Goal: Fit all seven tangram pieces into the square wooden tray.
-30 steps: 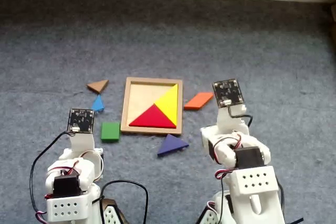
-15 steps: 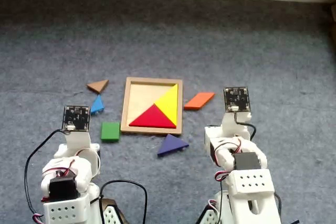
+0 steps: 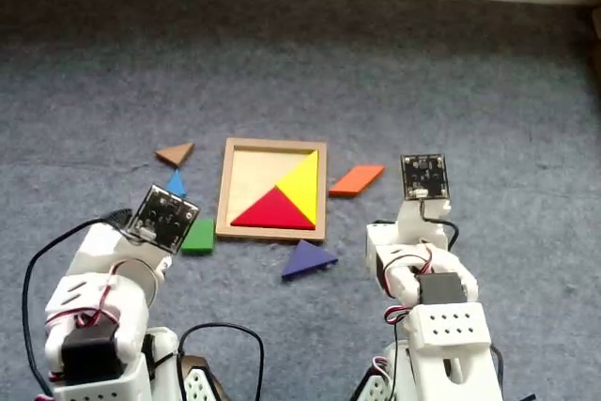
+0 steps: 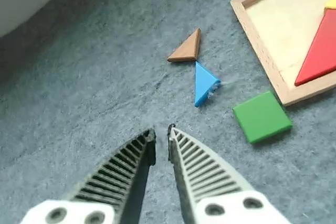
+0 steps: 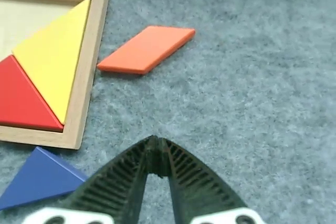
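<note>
The left gripper hangs over the grey carpet. Its fingers are only a thin crack apart and hold nothing. Just ahead of it lie three loose pieces: the brown triangle, the light blue triangle almost tip to tip with it, and the green square just beside the tray's corner.

The wooden tray sits in the middle. The red triangle and the yellow triangle are already inside, side by side. The rest of the tray is bare wood, so five pieces are still out.

The dark blue triangle lies on the carpet near the tray's front edge. The orange piece lies near the tray's right side. The right gripper hangs over the carpet near both, with its fingers pressed together and empty.

It looks like the left arm will pick next (the light blue triangle is closest in front of it). To do it well, the fingers should open wide first. Then they should come straight down with one finger on each flat side. They should not bump the brown triangle. These pieces are thin and flat, so the fingers must go low, right to the carpet, or the piece may slip out.
</note>
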Controlling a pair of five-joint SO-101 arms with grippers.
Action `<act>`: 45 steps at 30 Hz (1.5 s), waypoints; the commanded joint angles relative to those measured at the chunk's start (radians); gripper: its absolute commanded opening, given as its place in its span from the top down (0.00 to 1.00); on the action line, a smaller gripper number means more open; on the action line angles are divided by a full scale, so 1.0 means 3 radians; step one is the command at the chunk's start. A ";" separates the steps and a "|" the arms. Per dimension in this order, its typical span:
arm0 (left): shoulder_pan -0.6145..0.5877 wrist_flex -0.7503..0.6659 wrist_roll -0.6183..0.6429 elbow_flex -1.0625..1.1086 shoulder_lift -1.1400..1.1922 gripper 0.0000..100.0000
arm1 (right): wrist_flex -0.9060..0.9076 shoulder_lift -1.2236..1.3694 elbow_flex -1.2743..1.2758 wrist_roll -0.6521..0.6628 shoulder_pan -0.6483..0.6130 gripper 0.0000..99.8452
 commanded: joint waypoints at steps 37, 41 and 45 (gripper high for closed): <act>0.0785 -0.0077 -0.1770 -0.2550 0.5797 0.77 | -0.0079 -0.0074 0.0038 -0.0010 0.0038 0.99; 0.0785 -0.0245 -0.1749 -0.2580 0.6033 0.77 | -0.0079 -0.0074 0.0038 -0.0010 0.0038 0.99; 0.0780 -0.0245 -0.1744 -0.2631 0.6120 0.78 | -0.0079 -0.0074 0.0038 -0.0010 0.0038 0.99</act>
